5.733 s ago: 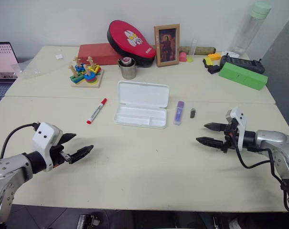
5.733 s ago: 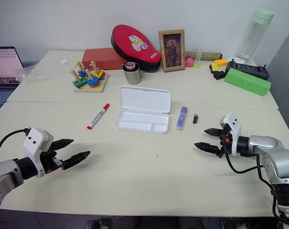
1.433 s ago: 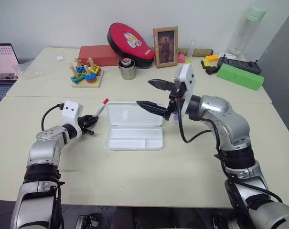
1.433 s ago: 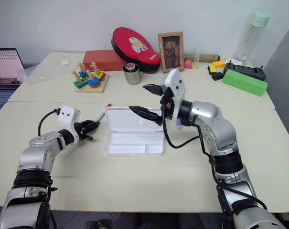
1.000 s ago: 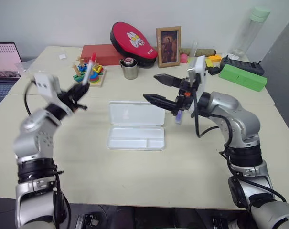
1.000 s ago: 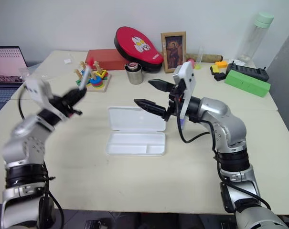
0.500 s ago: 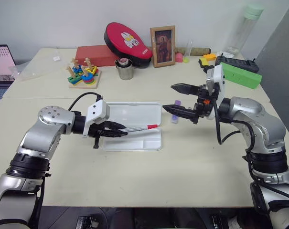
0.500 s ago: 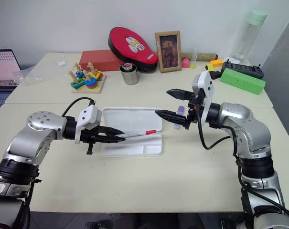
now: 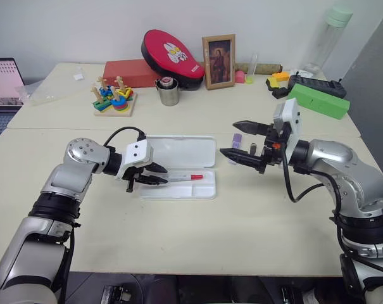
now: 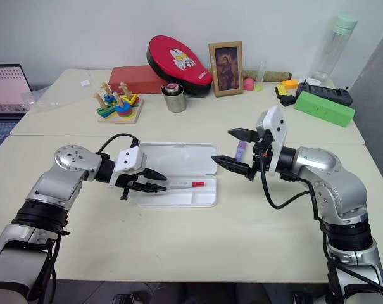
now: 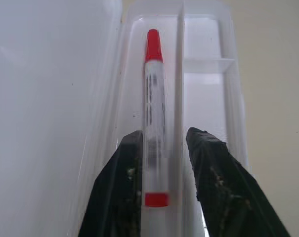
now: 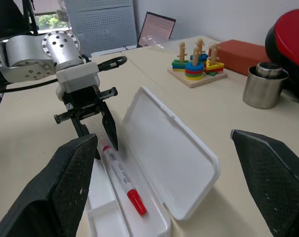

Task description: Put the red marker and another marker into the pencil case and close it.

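Nearest the robot, the pencil case (image 9: 178, 168) is seen lying open on the table (image 9: 178, 221), its lid (image 9: 182, 151) folded back flat on the far side; the red marker (image 9: 185, 178) is laid lengthwise in the long compartment of the tray, red cap toward the robot's right; the left gripper (image 9: 154, 174) is placed low at the marker's tail end, its fingers (image 11: 127, 192) parted a little on either side of the barrel, and whether the pads are touching the barrel cannot be told, so the marker is judged released or nearly so. To the right, the right gripper (image 9: 240, 140) is held above the table with its jaws spread wide and nothing between them. Just beyond it the lavender marker (image 9: 237, 139) is seen flat on the table, beside a tiny dark grey piece (image 9: 252, 149); it is judged light, stiff and smooth, liable to roll or slip, so it is best pinched across the middle of its chunky barrel; the case is likely light thin plastic that may slide when the lid is pushed shut.
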